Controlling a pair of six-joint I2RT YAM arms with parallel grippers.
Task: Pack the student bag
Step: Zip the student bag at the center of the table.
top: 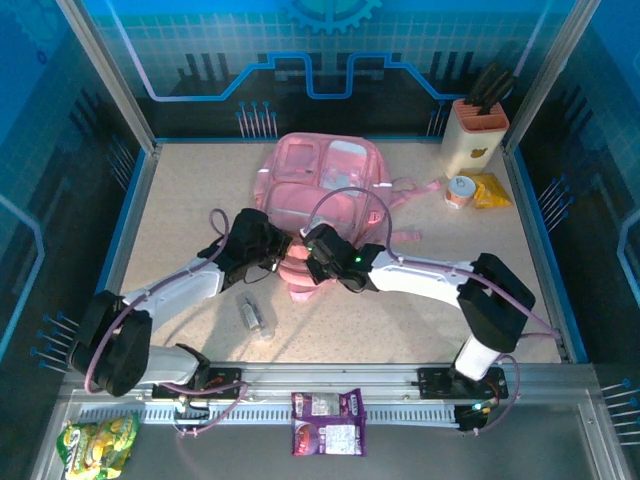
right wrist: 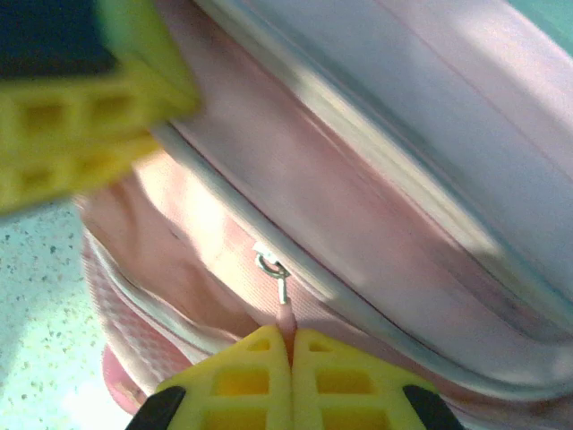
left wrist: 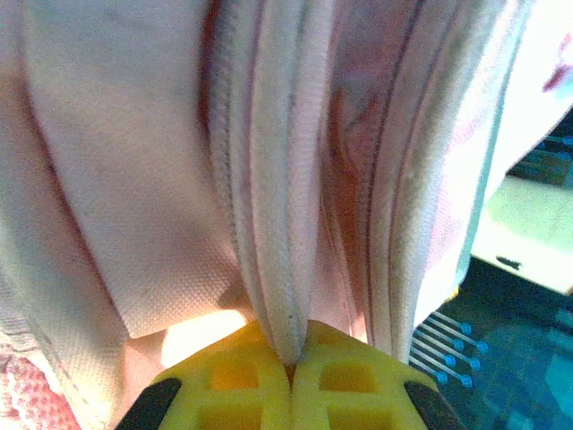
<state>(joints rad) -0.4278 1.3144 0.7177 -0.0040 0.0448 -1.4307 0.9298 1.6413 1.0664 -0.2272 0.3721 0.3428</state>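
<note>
Both arms reached inward to the student bag (top: 325,185) at the middle of the counter (top: 190,200). The left end effector (left wrist: 291,363) was clamped on its zipper seam (left wrist: 277,224); the right end effector (right wrist: 288,345) pinched the zipper pull (right wrist: 285,313).

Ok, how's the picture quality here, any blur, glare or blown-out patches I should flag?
Top external: sharp, evenly lit, the student bag reads clearly. Left wrist: the fabric's weave is crisp up close, but the upper right corner is washed out white. Right wrist: soft overall; the yellow fingers at upper left are badly blurred, while the zipper pull is legible.
</note>
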